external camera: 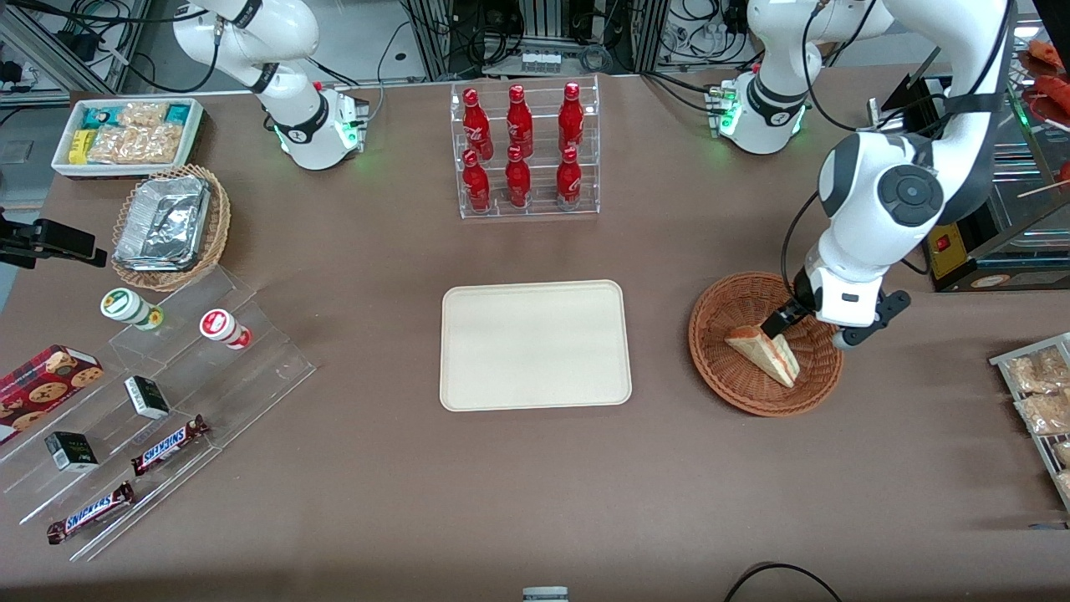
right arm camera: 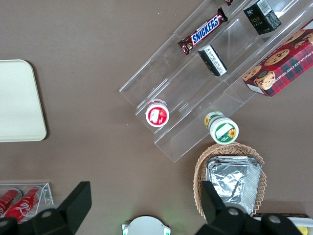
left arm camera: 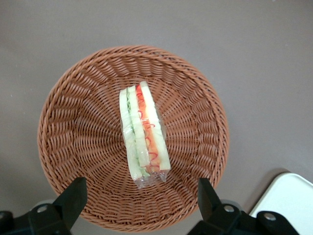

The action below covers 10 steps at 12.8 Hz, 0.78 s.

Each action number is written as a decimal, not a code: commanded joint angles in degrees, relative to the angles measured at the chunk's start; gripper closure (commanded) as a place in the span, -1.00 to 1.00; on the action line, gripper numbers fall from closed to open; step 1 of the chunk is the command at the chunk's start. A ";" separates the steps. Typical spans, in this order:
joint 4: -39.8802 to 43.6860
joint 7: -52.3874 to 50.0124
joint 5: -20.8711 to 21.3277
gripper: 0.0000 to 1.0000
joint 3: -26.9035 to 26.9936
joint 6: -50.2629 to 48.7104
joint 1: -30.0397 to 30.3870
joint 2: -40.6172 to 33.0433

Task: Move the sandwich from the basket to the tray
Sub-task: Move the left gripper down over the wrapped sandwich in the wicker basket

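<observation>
The sandwich (external camera: pixel 766 354) is a wrapped pale wedge with red, orange and green layers, lying in the reddish-brown wicker basket (external camera: pixel 724 368) toward the working arm's end of the table. In the left wrist view the sandwich (left arm camera: pixel 143 133) lies in the middle of the basket (left arm camera: pixel 73 127), cut edge up. My left gripper (external camera: pixel 807 329) is open and empty, well up over the basket above the sandwich, its fingers (left arm camera: pixel 74 197) spread wide either side of it. The cream tray (external camera: pixel 535 344) lies flat beside the basket, nothing on it.
A clear rack of red bottles (external camera: pixel 524 150) stands farther from the front camera than the tray. A clear stepped stand with snacks (external camera: pixel 142 418), a tan wicker basket with a foil container (external camera: pixel 167 226) and a white bin of packets (external camera: pixel 129 134) lie toward the parked arm's end. Packets on a rack (external camera: pixel 1041 401) lie beside the basket.
</observation>
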 commanded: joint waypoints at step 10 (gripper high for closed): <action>-3.02 -4.62 0.34 -1.00 -0.02 16.63 0.11 10.81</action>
